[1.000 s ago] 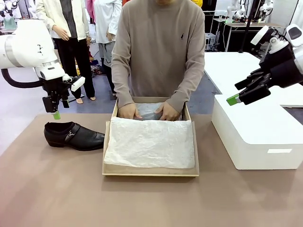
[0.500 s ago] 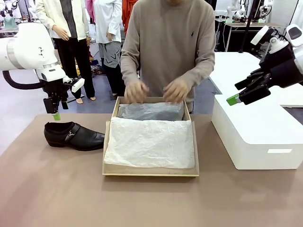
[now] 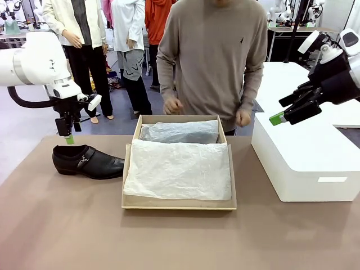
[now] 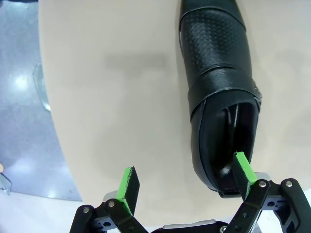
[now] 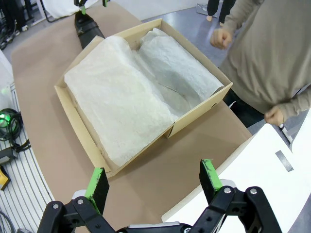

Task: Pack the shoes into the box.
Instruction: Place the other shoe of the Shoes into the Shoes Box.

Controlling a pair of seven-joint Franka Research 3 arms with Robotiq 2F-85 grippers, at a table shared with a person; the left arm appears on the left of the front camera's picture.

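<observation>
Shoe, glossy black leather with pointed toe and buckled side strap (image 3: 87,161): it lies on its sole on the brown counter (image 3: 67,225), directly below the left claw (image 3: 68,138) and outside the box.

1. Left claw state: jaws fully apart, nothing held. In the left wrist view, one green pad (image 4: 243,169) hangs over the shoe's opening at the heel end. The other pad (image 4: 128,183) hangs over bare counter, so the left claw (image 4: 185,177) is offset to one side of the shoe (image 4: 221,97).
2. Right claw (image 3: 278,117) state: jaws fully apart, nothing held, parked above the glossy white block (image 3: 304,163). The tan cardboard box (image 5: 77,131) is ahead of and below it.
3. Box (image 3: 179,207): open, lined with crumpled white tissue paper (image 3: 177,169). Whether the tissue covers a second shoe cannot be told.
4. Person's hands (image 3: 171,105): held clear of the box.

Step in hand, as judged: approach for pick-up of the shoe; no contact yet.

Next move calls for: centre the left claw across the heel collar, descend until both pads flank the leather, then close. Glossy leather may slip, so a firm grip is advised.
</observation>
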